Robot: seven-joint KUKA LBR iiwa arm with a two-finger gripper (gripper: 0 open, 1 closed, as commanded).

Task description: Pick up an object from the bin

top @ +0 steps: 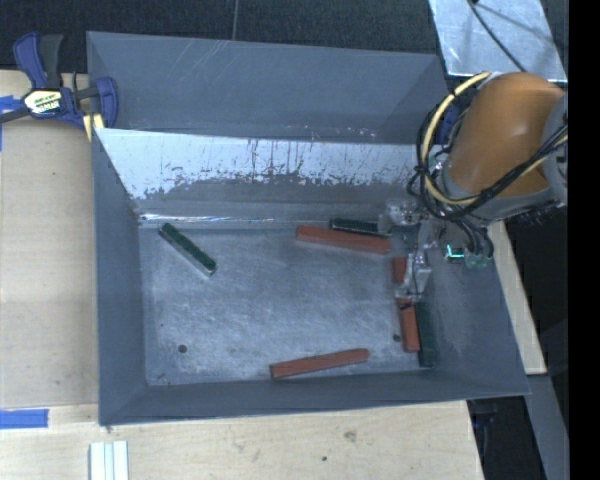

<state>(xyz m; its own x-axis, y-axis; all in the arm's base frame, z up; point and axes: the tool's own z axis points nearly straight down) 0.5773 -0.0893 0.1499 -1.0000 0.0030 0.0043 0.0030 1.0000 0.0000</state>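
While the end effector (412, 273), closure indeterminable, hangs by the right-hand red-brown bar (410, 328), the pick appears not yet done.

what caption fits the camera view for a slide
Gripper low at the right of the grey bin, over a red-brown stick by the wall; green stick lies far left.

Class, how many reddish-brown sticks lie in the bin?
3: a front stick along the near wall, a back stick near the far wall, a right stick by the gripper, which may hide others.
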